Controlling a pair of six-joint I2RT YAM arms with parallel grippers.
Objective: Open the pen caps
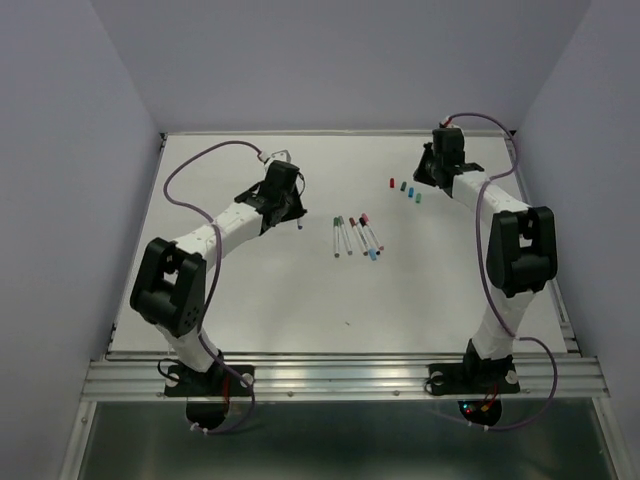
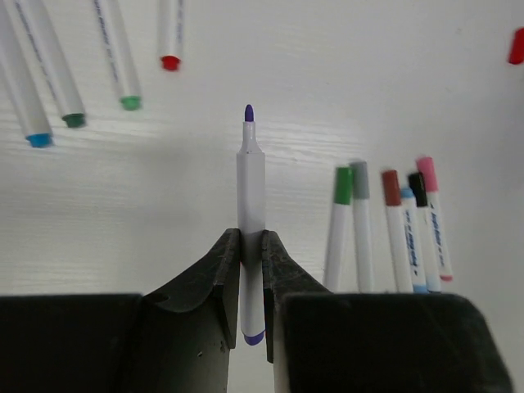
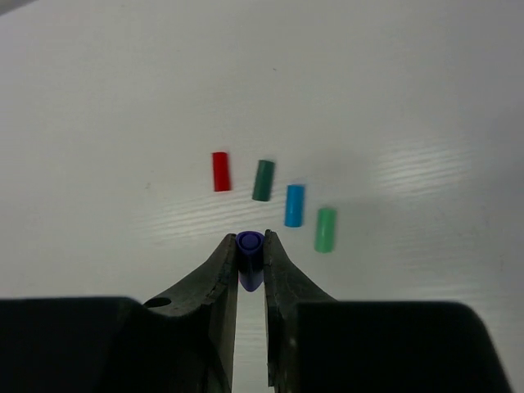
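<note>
The purple cap (image 3: pixel 250 260) is clamped end-on between the nearly closed fingers of the right pincer (image 3: pixel 250 242) and is held above the tabletop (image 3: pixel 409 98) at the far right. Just beyond it, four loose caps (image 3: pixel 294 205) are laid in a row: red, dark green, blue, green. The held cap is judged best lowered close to the surface beside the green one before release, so that rolling is avoided. The uncapped purple pen (image 2: pixel 250 176) is gripped near its tail by the left pincer (image 2: pixel 251 239), closed narrowly on the barrel, at the far left. Capped pens (image 2: pixel 393 225) are seen at the centre.
</note>
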